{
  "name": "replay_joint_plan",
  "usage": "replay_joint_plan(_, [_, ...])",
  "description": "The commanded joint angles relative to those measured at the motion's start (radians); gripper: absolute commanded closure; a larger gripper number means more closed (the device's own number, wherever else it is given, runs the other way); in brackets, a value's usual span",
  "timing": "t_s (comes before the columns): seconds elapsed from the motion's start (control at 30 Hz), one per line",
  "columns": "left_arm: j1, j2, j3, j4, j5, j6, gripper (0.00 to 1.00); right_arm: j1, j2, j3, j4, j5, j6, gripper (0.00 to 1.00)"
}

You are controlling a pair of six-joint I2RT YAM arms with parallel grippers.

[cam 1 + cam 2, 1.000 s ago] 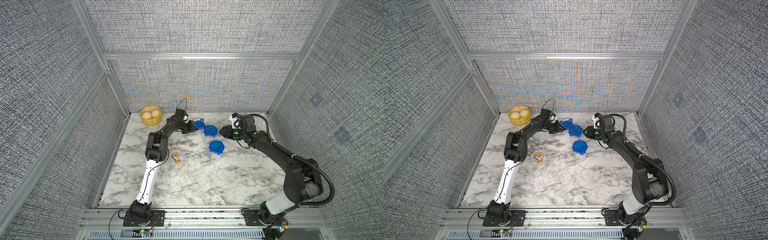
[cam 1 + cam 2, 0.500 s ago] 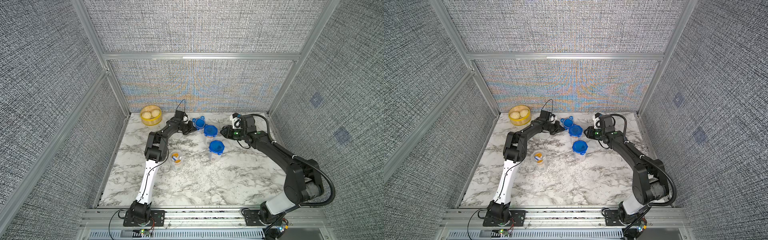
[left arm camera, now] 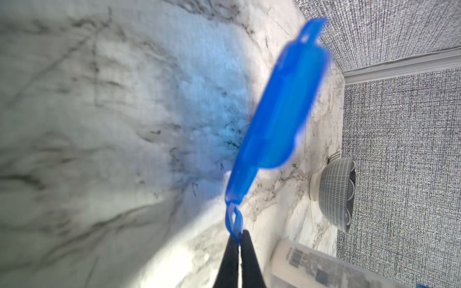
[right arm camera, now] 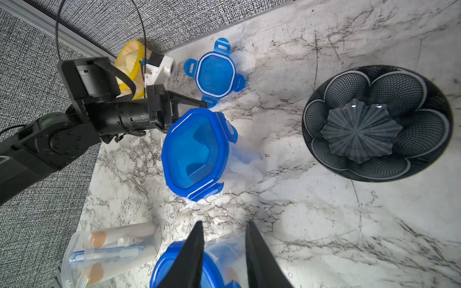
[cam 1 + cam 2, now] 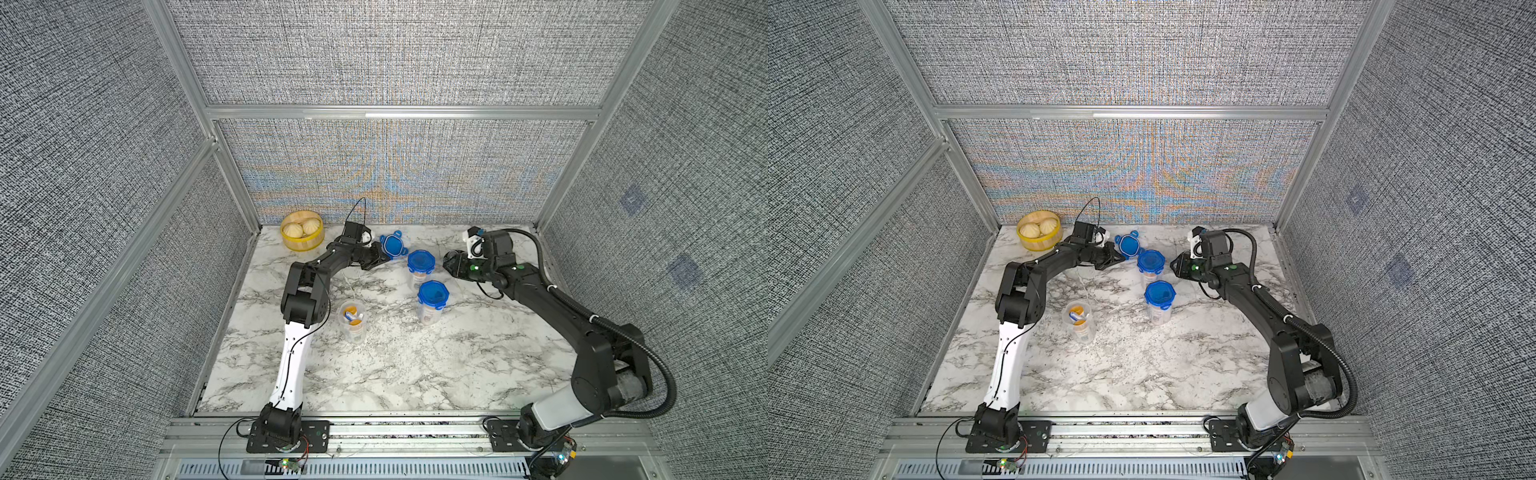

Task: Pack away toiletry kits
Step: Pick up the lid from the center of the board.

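A loose blue four-tab lid [image 5: 392,246] [image 5: 1128,245] lies near the back wall. My left gripper [image 5: 383,258] [image 3: 238,237] is shut on one of its tabs, and in the left wrist view the lid [image 3: 282,99] stands tilted off the marble. Two clear cups with blue lids [image 5: 421,262] [image 5: 433,293] stand mid-table. An open cup [image 5: 352,318] [image 4: 109,249] holds orange-capped bottles, a white tube and a blue toothbrush. My right gripper [image 5: 448,262] [image 4: 224,227] is open beside the lidded cups, nothing between its fingers.
A yellow steamer basket with buns [image 5: 302,230] sits in the back left corner. A dark grey flower-shaped dish [image 4: 376,123] [image 3: 334,192] rests near the back wall by my right gripper. Fabric walls with metal rails enclose the marble table [image 5: 415,365].
My left gripper has closed onto the loose lid's tab and the lid has tipped up slightly. The right arm has hardly moved.
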Motion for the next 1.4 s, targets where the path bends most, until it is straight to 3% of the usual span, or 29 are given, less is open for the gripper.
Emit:
replay_joint_plan(0.0, [-0.001, -0.101, -0.070, 0.065, 0.006, 0.149, 1.00, 0.000, -0.028, -0.014, 0.032, 0.014, -0.020, 0.70])
replay_joint_plan(0.17, [-0.001, -0.305, -0.226, 0.036, -0.064, 0.402, 1.00, 0.000, -0.087, -0.063, 0.180, -0.065, -0.026, 0.70])
replay_joint_plan(0.27, [-0.003, -0.429, -0.302, 0.008, -0.118, 0.552, 1.00, 0.000, -0.101, -0.076, 0.271, -0.153, -0.005, 0.63])
replay_joint_plan(0.5, [-0.028, -0.719, -0.468, -0.016, -0.257, 0.927, 1.00, 0.015, -0.039, -0.038, 0.481, -0.342, 0.287, 0.38])
replay_joint_plan(0.63, [-0.038, -0.844, -0.589, 0.086, -0.303, 1.082, 1.00, 0.046, 0.018, 0.044, 0.507, -0.365, 0.400, 0.33])
replay_joint_plan(0.93, [-0.041, -0.954, -0.704, 0.270, -0.266, 1.150, 1.00, 0.121, 0.122, 0.130, 0.630, -0.333, 0.716, 0.31])
replay_joint_plan(1.07, [-0.042, -0.968, -0.726, 0.313, -0.229, 1.158, 1.00, 0.141, 0.145, 0.134, 0.660, -0.325, 0.762, 0.31])
replay_joint_plan(1.37, [-0.065, -0.974, -0.785, 0.384, -0.263, 1.251, 1.00, 0.148, 0.097, 0.091, 0.723, -0.288, 0.781, 0.31])
